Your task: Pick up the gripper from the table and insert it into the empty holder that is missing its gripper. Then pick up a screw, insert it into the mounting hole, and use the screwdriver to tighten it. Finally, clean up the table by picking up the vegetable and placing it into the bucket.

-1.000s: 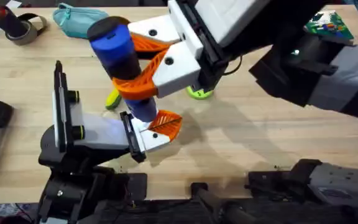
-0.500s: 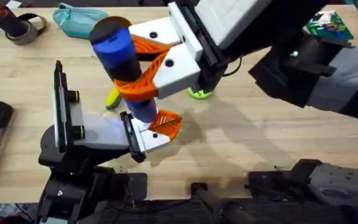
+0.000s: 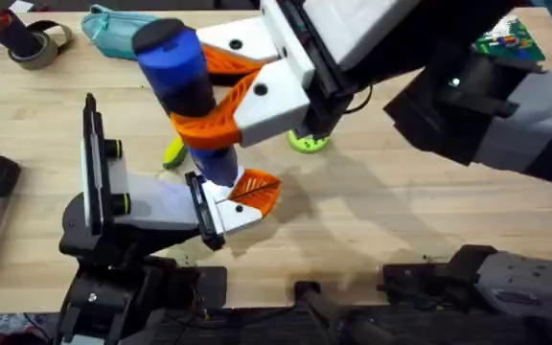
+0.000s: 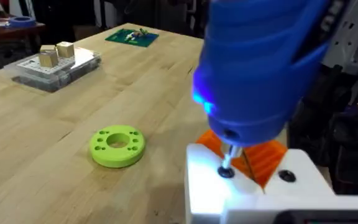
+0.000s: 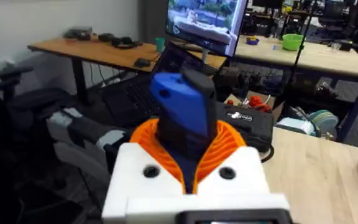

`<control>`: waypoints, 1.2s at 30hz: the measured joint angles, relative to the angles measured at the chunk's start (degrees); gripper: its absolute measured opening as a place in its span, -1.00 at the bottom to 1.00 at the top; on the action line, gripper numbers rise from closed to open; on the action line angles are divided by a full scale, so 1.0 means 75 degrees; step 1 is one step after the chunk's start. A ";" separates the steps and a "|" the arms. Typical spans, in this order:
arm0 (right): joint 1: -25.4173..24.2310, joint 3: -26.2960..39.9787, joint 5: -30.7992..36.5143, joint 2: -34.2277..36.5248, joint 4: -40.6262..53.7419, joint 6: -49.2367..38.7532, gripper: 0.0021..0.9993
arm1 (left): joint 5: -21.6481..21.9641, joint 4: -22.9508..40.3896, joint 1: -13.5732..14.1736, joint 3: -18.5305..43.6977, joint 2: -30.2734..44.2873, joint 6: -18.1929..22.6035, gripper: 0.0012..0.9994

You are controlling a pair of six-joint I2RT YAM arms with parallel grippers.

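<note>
Right gripper (image 3: 220,113): seen from overhead with its orange pads clamped around the screwdriver (image 3: 182,81), held upright above the holder (image 3: 204,211).
Left gripper: orange fingers are seen from overhead, closed.
Screwdriver tip: in the left wrist view the thin bit (image 4: 227,163) is seen seated on a screw in the white block, with a blue light glowing on the tool's body.
Right wrist view: the blue body (image 5: 182,115) is seen gripped between the orange ribbed pads (image 5: 229,144).
Vegetable (image 3: 172,150): lying on the table (image 3: 401,211), just behind the holder.
Green disc (image 4: 117,145): flat on the wood, beyond the screwdriver.
Teal pouch (image 3: 118,29): at the far edge.
Writing: none readable.
</note>
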State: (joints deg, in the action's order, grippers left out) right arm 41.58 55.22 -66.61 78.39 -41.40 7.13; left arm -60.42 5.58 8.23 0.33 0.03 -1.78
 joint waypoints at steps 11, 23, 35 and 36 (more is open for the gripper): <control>-0.0831 0.1781 -0.0122 0.0041 0.1540 0.0223 -0.91 | -0.0001 0.0000 0.0000 -0.0002 0.0000 0.0003 -0.97; -0.2011 0.2478 0.1743 0.0051 0.5815 -0.1963 -0.91 | 0.0000 0.0000 0.0000 -0.0001 0.0000 0.0003 -0.97; -0.2571 0.4242 0.6552 0.0062 1.0641 -0.5798 -0.91 | 0.0000 0.0000 0.0000 0.0001 0.0000 0.0000 -0.97; -0.2582 0.4246 0.6924 0.0067 1.0905 -0.6024 -0.91 | 0.0001 0.0000 0.0000 -0.0001 0.0000 0.0000 -0.97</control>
State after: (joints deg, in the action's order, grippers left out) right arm 22.21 87.07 -14.68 78.89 40.39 -38.05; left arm -60.42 5.58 8.23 0.32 0.03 -1.78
